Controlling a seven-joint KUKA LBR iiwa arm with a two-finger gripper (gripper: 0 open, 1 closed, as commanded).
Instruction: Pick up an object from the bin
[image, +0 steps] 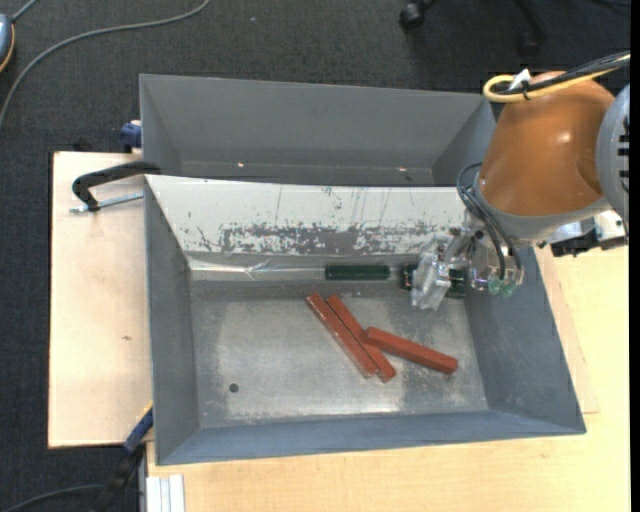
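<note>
My gripper (432, 290) hangs at the bin's right side, close to the back wall, just above the floor. A dark green stick (357, 271) lies along the foot of the back wall, its right end a little left of the gripper. Two reddish-brown sticks (350, 335) lie side by side on a diagonal in the middle of the floor. A third reddish-brown stick (411, 351) rests beside their lower end, below the gripper. A dark green piece shows between the fingers.
A small dark speck (233, 389) sits on the floor at the front left. The arm's orange cover and cables hang over the bin's right rim, above the gripper.
</note>
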